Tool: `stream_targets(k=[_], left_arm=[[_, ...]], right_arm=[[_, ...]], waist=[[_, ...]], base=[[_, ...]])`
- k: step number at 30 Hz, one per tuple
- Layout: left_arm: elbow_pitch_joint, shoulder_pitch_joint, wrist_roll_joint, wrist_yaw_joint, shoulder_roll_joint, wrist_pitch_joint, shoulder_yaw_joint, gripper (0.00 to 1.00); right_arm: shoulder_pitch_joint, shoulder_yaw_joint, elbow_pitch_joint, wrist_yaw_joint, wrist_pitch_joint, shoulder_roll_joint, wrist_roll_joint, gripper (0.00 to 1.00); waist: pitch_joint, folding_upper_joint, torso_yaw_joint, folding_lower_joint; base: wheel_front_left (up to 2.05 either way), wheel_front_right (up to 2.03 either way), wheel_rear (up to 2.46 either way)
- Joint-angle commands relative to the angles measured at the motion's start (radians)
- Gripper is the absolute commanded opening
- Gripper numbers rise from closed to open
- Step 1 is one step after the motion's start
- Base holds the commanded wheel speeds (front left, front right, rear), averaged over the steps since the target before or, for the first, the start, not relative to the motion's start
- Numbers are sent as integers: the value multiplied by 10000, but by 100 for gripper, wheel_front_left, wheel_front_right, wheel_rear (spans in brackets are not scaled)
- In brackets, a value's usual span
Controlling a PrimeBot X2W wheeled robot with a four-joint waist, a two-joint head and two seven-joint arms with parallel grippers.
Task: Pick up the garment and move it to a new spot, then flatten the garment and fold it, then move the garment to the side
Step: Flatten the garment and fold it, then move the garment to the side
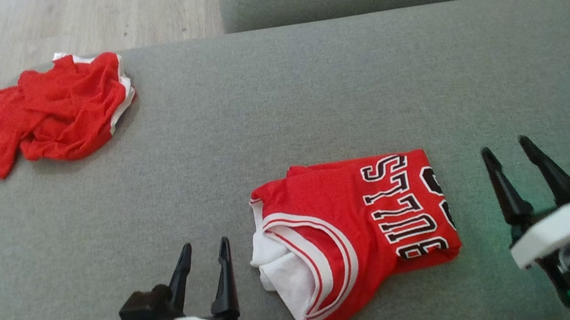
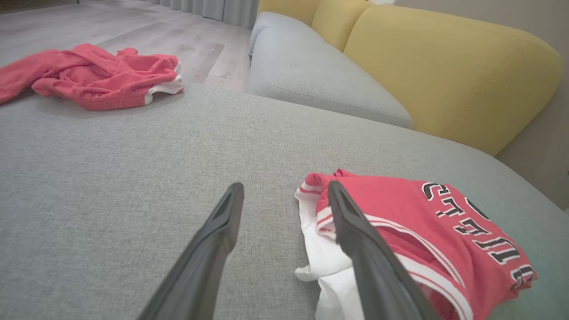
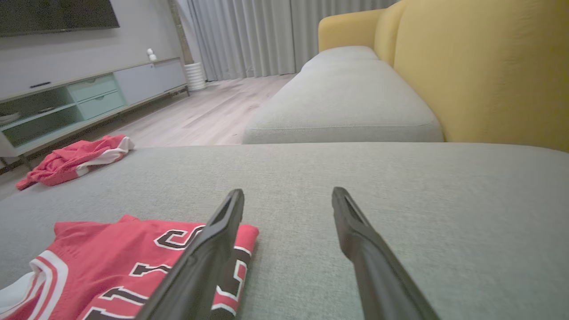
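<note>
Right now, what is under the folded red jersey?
The grey sofa cushion lies under the folded red jersey, showing all around it. White fabric pokes out from its left edge. Anything between or beneath the folds is covered.

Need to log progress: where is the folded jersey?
Head view: the folded jersey lies low centre on the grey cushion, between the left hand and right hand.

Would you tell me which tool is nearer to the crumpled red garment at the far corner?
Left. The left tool is toward the robot and right of the crumpled garment; the right tool is farther right, past the folded jersey.
</note>
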Motion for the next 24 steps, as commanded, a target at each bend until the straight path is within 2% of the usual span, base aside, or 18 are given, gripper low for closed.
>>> stream_targets(k=[1, 6, 11, 18, 19, 20, 24], left_arm=[[-210, -165, 115, -63, -5, -122, 437, 100], [-131, 44, 220, -179, -5, -122, 613, 100], [-206, 90, 220, -205, -5, -122, 696, 100], [-215, 47, 235, -231, -5, -122, 711, 100], [-208, 46, 237, -232, -5, -122, 708, 100], [-202, 46, 236, -231, -5, -122, 706, 100], [-183, 42, 220, -218, -5, -122, 672, 100]], right_arm=[[99, -187, -479, -9, -114, 28, -231, 100], [1318, -1337, -1025, -9, -119, 595, -847, 100], [1727, -1550, -1390, -9, -120, 994, -1116, 100], [1770, -1674, -1747, -9, -121, 1128, -1294, 100], [1785, -1671, -1785, -9, -121, 1136, -1296, 46], [1803, -1631, -1818, -9, -121, 1137, -1275, 0], [1873, -1525, -1898, -9, -121, 1101, -1160, 0]], waist=[[-89, 0, -7, 1], [-228, 0, 1, 1], [-148, 0, -76, 1], [-81, 0, -119, 1], [-86, 0, -115, 1], [-93, 0, -112, 1], [-120, 0, -78, 1]], base=[[0, 0, 0], [0, 0, 0], [0, 0, 0], [0, 0, 0], [0, 0, 0], [0, 0, 0], [0, 0, 0]])
